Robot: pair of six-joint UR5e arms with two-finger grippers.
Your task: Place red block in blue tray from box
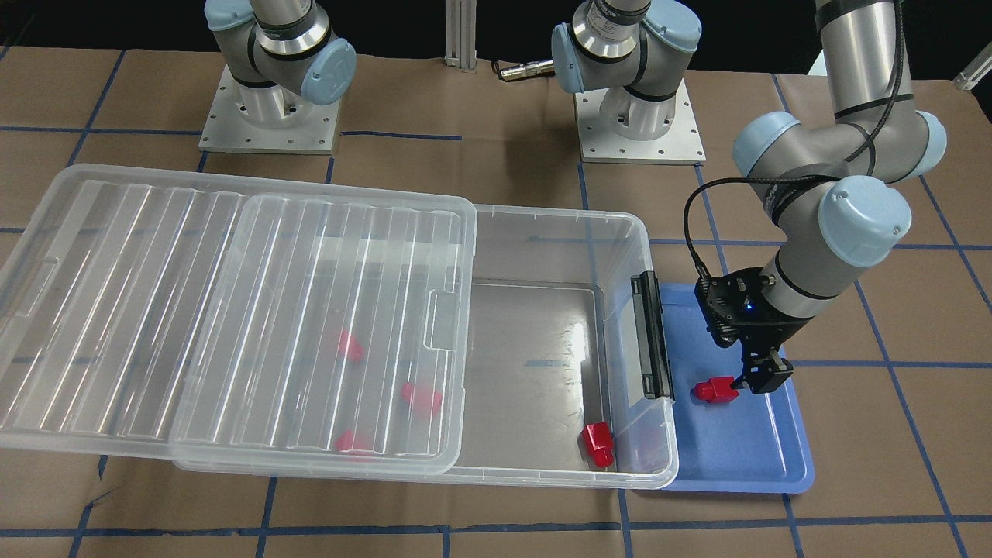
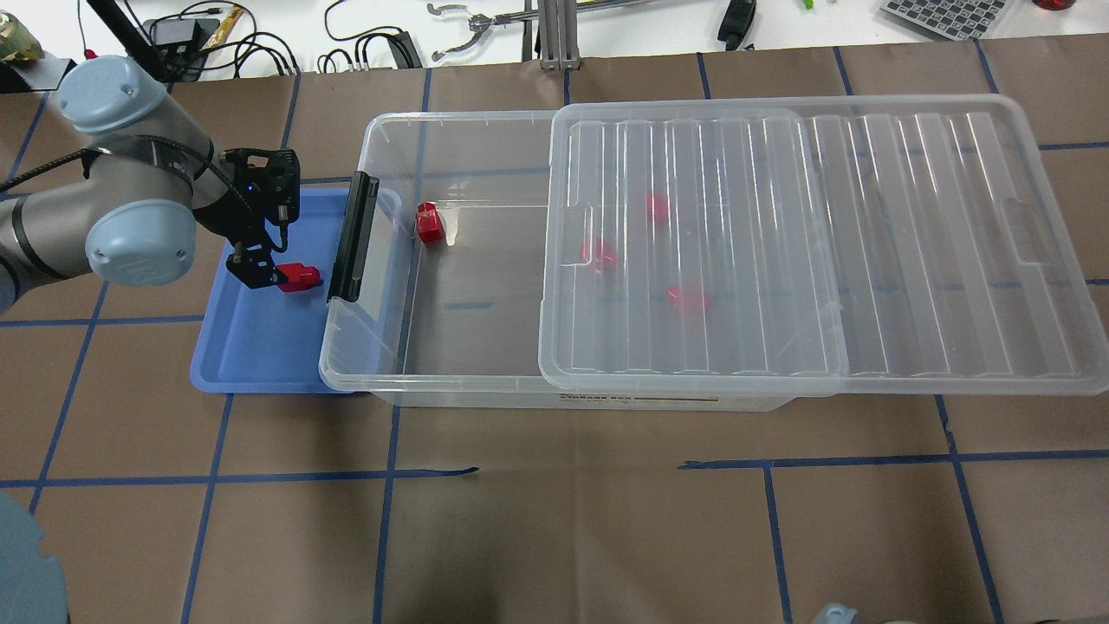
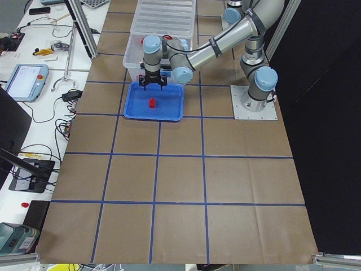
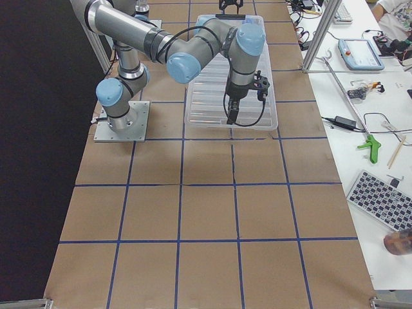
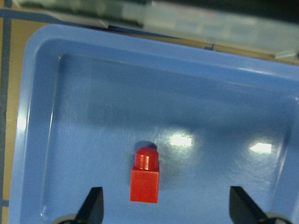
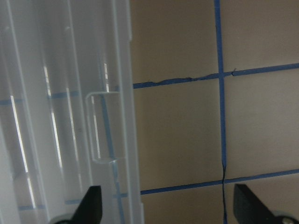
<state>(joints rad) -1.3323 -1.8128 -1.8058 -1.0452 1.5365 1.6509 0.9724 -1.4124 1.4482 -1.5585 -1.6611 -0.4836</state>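
One red block (image 5: 145, 179) lies flat in the blue tray (image 5: 93, 116), straight below the wide-spread left gripper (image 5: 166, 199), its long axis crossing the jaws' line, stub toward the box (image 2: 485, 338).

The only print that can be made out is on the box (image 2: 468, 392), in the lower middle of the overhead view. A narrow label strip (image 2: 639, 399) runs along the bottom of its near wall. The left end of the strip seems to read "STORAGE BOX", and the rest is too small to read. The keyboard (image 2: 944, 13) at the upper right edge of that view shows keys but no legible characters. The pendant screen (image 3: 22, 81) at the left of the exterior left view is lit, but its content is too blurred to read.
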